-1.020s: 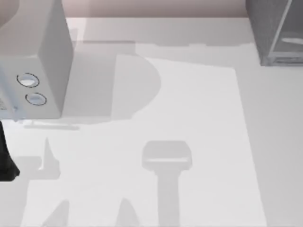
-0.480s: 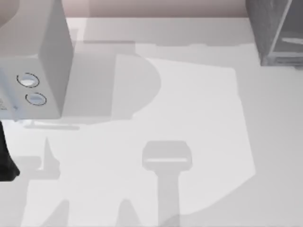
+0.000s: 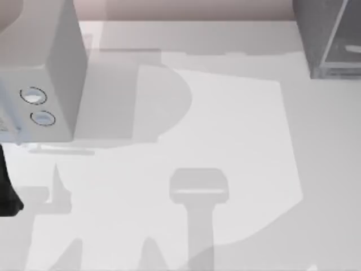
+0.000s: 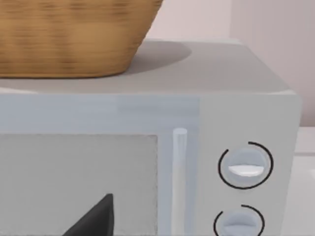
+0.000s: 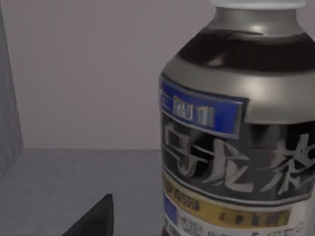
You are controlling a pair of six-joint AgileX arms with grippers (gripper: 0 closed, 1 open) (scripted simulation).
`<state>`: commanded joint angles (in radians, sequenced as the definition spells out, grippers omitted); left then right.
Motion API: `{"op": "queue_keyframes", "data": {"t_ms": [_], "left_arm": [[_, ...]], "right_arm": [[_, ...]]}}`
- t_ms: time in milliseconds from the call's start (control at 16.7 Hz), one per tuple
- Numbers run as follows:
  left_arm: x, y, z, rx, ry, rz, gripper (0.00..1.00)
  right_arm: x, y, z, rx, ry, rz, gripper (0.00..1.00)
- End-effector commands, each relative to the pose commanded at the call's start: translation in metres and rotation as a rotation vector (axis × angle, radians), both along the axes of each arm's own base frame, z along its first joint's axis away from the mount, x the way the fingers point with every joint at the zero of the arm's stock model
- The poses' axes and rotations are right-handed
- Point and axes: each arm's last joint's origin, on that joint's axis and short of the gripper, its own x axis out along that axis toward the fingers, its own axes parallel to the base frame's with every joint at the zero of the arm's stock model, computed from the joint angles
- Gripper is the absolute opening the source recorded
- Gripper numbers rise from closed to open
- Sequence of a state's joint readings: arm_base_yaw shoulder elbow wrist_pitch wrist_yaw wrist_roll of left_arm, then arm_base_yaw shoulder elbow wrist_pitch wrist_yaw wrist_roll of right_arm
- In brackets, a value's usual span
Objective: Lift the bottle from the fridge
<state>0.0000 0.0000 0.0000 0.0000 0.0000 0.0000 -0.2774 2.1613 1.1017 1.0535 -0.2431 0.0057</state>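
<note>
The bottle (image 5: pixel 236 132) stood upright inside the fridge (image 3: pixel 327 39), at the tabletop's (image 3: pixel 225 141) far right corner, close before the right tool (image 5: pixel 93 219). Whether that tool was spread or closed could not be determined. The left tool (image 4: pixel 93 219) faced the microwave (image 4: pixel 147 147) at far left, its state likewise undetermined.

We see the dark grey boxy fridge (image 3: pixel 330 39) cut off at top view's right edge; dark labelled white-capped bottle (image 5: pixel 241 132) cropped too.

Matte black, wedge-shaped pincer finger (image 5: pixel 93 219); black left arm (image 3: pixel 7 192).
</note>
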Motion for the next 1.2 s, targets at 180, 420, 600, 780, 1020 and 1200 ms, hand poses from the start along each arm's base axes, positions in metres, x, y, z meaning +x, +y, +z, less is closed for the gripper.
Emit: {"op": "queue_keyframes", "data": {"t_ms": [180,420,600,780,1020,1200], "left_arm": [[0.000,0.000,0.000,0.000,0.000,0.000,1.00],[0.000,0.000,0.000,0.000,0.000,0.000,1.00],[0.000,0.000,0.000,0.000,0.000,0.000,1.00],[0.000,0.000,0.000,0.000,0.000,0.000,1.00],[0.000,0.000,0.000,0.000,0.000,0.000,1.00],[0.000,0.000,0.000,0.000,0.000,0.000,1.00]], "right_arm": [[0.027,-0.001,0.003,-0.003,-0.013,0.000,1.00],[0.045,0.001,0.002,-0.002,-0.005,0.000,1.00],[0.045,0.001,0.002,-0.002,-0.005,0.000,1.00],[0.045,0.001,0.002,-0.002,-0.005,0.000,0.77],[0.045,0.001,0.002,-0.002,-0.005,0.000,0.47],[0.045,0.001,0.002,-0.002,-0.005,0.000,0.25]]}}
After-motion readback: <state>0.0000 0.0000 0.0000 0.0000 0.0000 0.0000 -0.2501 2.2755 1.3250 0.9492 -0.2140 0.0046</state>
